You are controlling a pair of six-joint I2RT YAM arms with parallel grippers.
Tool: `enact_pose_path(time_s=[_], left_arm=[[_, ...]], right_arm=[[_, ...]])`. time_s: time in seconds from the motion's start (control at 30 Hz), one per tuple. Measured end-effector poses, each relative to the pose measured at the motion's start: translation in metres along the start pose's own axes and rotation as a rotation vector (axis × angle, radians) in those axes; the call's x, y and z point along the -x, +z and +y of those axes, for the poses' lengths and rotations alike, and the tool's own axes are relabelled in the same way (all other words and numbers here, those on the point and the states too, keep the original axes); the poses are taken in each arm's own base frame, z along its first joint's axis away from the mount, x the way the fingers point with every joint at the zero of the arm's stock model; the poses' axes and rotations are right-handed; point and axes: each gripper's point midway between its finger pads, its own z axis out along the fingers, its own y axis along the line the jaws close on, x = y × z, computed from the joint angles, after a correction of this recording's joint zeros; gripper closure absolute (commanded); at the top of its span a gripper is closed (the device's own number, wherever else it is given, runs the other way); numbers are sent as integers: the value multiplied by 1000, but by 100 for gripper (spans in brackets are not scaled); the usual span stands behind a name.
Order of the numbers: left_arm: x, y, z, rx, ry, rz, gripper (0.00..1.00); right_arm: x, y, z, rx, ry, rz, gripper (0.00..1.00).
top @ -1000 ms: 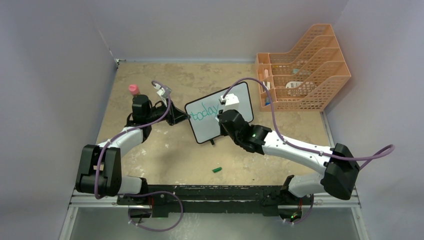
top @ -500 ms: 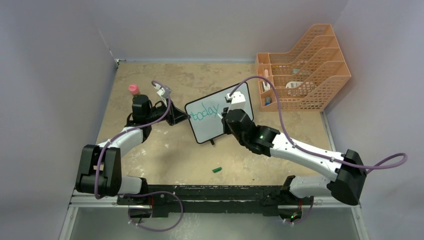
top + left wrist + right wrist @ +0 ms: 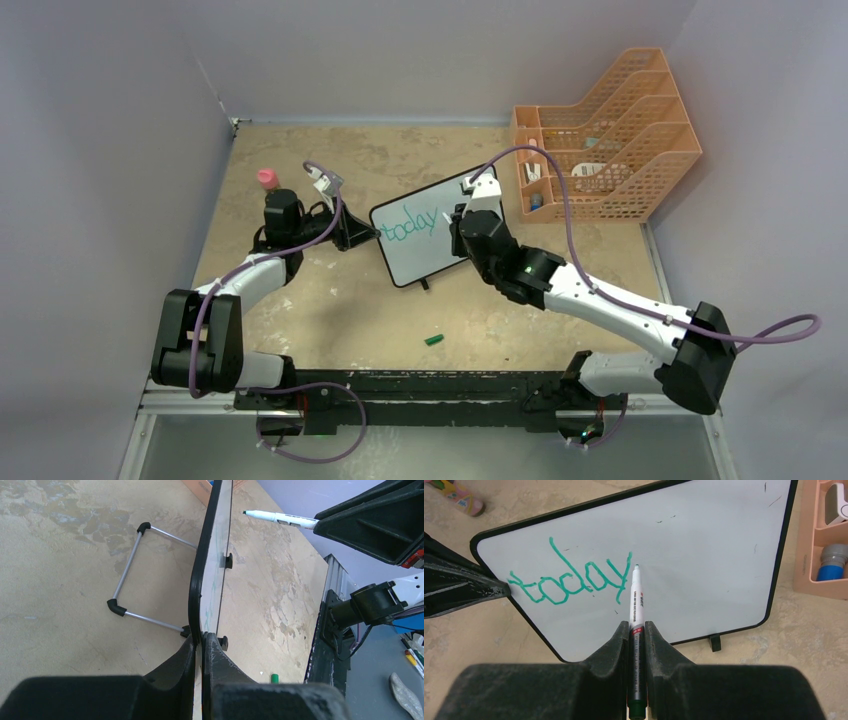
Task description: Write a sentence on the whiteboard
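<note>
The whiteboard (image 3: 415,258) stands tilted on the table, with "today" written on it in green (image 3: 569,582). My left gripper (image 3: 366,236) is shut on the board's left edge (image 3: 202,638). My right gripper (image 3: 460,222) is shut on a white marker (image 3: 635,602) with a green end. The marker's tip (image 3: 246,513) points at the board just right of the "y" and, in the left wrist view, stands a little off the surface. The right half of the board (image 3: 714,550) is blank.
A green marker cap (image 3: 434,339) lies on the table in front of the board and also shows in the left wrist view (image 3: 274,678). An orange mesh file rack (image 3: 610,150) holding small items stands at the back right. A pink-capped bottle (image 3: 267,179) stands at the left behind my left arm.
My right arm has risen a little and shifted slightly to the right, keeping the marker near the end of "today". The left arm and the board have not moved.
</note>
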Motion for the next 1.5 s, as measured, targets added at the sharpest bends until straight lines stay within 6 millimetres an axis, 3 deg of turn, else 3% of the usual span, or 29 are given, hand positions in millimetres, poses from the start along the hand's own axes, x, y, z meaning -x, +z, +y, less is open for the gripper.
enact_pose_path(time_s=[1.5], left_arm=[[0,0,0,1,-1,1,100]], right_arm=[[5,23,2,-23,-21,-44,100]])
